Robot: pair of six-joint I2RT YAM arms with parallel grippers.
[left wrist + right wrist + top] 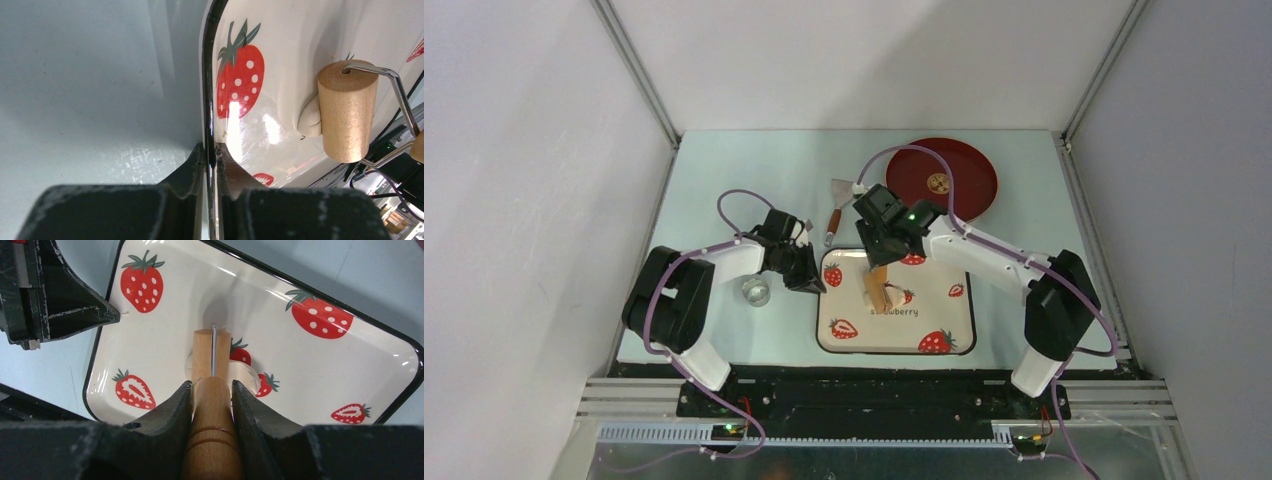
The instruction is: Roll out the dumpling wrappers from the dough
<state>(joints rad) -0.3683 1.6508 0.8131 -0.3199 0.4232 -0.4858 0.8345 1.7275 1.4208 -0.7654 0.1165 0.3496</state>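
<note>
Left gripper nearly closed, pinching the left rim of the strawberry tray. Right gripper partly open, clamped on the wooden handle of the roller. Roller drum rests on the dough, a pale lump mid-tray. Further back: scraper on the table, then red plate at far right.

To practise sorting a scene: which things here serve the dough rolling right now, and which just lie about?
In use: roller, dough, strawberry tray, left end effector, right end effector.
Lying about: scraper, shiny ring, red plate.
</note>
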